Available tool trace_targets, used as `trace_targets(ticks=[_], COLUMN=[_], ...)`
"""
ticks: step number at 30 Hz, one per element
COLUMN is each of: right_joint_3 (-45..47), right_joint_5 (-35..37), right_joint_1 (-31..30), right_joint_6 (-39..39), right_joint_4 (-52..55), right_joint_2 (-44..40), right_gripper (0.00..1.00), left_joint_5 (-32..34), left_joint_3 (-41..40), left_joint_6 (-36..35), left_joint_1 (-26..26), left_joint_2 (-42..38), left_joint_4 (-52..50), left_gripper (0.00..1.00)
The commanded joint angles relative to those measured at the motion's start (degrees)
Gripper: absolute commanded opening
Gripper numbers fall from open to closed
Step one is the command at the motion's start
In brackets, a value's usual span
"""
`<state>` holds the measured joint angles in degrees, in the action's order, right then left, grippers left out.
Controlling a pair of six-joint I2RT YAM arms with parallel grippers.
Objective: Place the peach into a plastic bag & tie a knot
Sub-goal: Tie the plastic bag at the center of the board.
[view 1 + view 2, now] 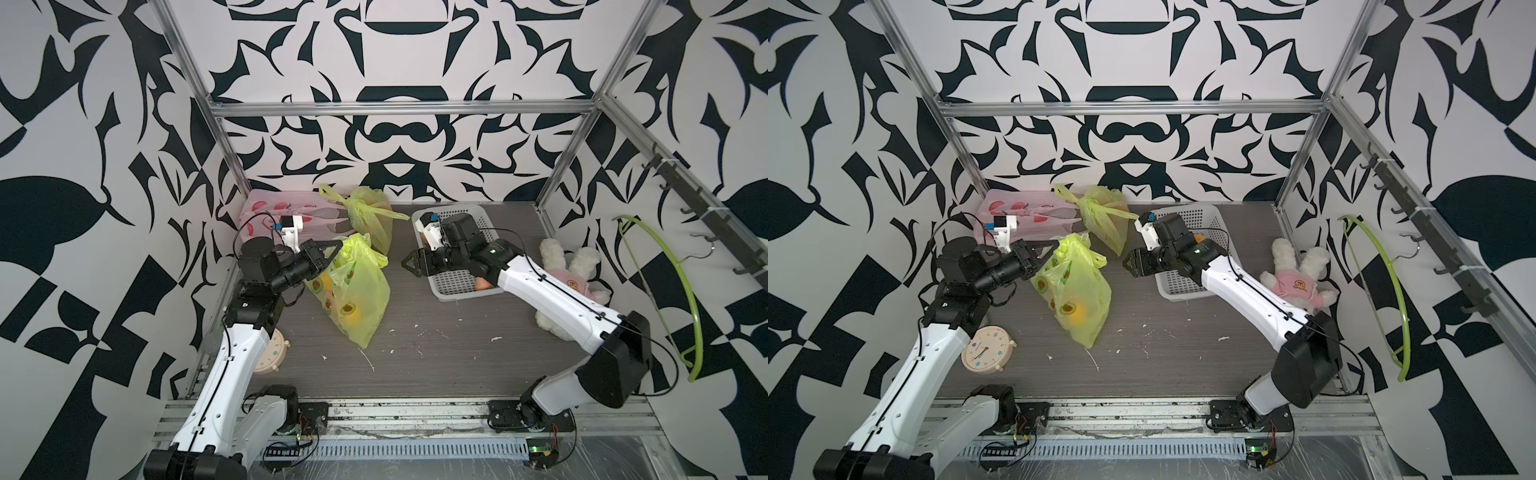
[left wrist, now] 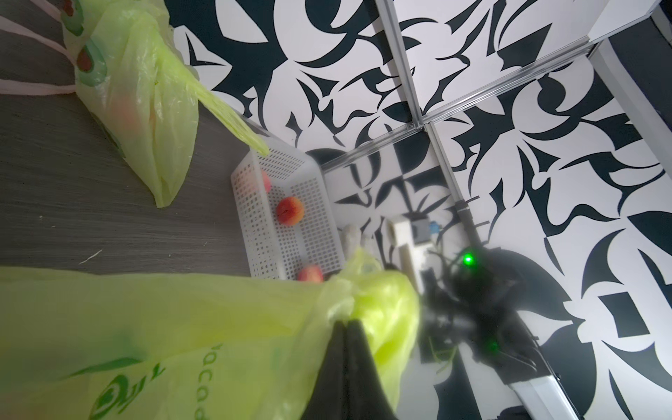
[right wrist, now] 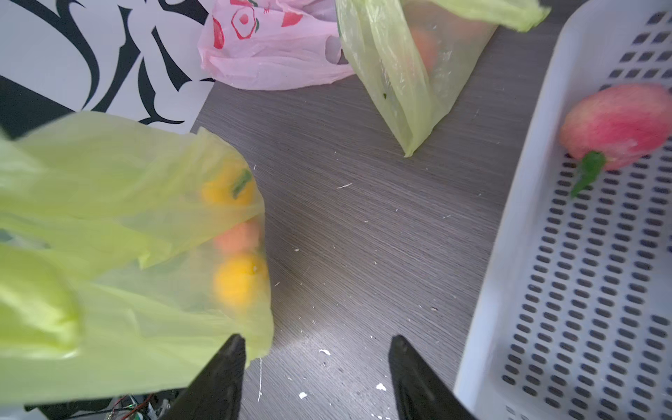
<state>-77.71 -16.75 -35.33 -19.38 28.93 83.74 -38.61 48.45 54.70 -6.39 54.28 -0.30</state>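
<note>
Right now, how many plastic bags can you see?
3. A pink bag in the far left corner, a knotted green bag beside it, and a fruit-filled green bag mid-table, pinched in the left jaws. Others may be hidden.

2 top views: high, downward (near-identical) | wrists: close, sharing basket

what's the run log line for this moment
left hand: shut on green bag top | right hand: open, empty | green bag: fruit inside | basket: peach inside

Yellow-green bag, two; pink bag, one; white basket, one, holding peach, three; clock, one; plush rabbit, one; hanger, one.
</note>
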Motion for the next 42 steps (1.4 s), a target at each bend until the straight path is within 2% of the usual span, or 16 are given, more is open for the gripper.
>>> trace_targets(ticks=[1,5,7,16,25,27,30,33,38,42], right_joint_3=[-5.78,-13.93,-17.24,-26.58,-28.75,-29.22,-30.01,-30.48,-30.41,-28.28], right_joint_5=[-1.9,-13.88,-17.17,-21.89,-25.73,-26.43,-26.86,-27.68,-28.51,-28.62], right_joint_1=[0.09,-0.56,-1.97,-4.52,-5.96,-6.31,-6.8,-7.04,-7.21,-7.21], right_joint_6=[1.55,-1.0,-1.59,-3.77,-5.89,-6.24,-6.5,-7.05,-7.76,-9.22], right_joint_4=[0.95,2.48,2.99,2.62,0.98,0.78,0.99,0.85,0.35,-2.41], right_joint_2=[-3.76,0.85,3.69,12.48,16.13,16.78,17.82,18.82,19.61,19.06], right_gripper=[0.69,0.69,0.69,0.72,0.73,0.71,0.65,0.55,0.26,0.07], left_joint_5=[-2.54,-3.56,-3.7,-5.16,-5.83,-6.03,-6.25,-6.41,-6.56,-6.68], left_joint_3=[-0.46,-0.59,-0.66,-0.63,-0.55,-0.4,-0.28,-0.28,-0.1,0.45], left_joint_6=[-0.2,-0.76,-0.78,-0.97,-1.08,-1.0,-1.06,-1.02,-0.97,-0.8], left_joint_1=[0.07,0.05,0.01,-0.01,-0.03,0.0,-0.02,-0.02,-0.02,-0.02], left_joint_2=[0.21,0.3,0.3,0.56,0.99,1.11,1.32,1.3,1.17,1.17], left_joint_4=[1.58,0.9,0.97,1.18,1.52,1.61,1.7,1.7,1.7,1.49], left_gripper=[0.0,0.0,0.0,0.0,0.0,0.0,0.0,0.0,0.0,0.0])
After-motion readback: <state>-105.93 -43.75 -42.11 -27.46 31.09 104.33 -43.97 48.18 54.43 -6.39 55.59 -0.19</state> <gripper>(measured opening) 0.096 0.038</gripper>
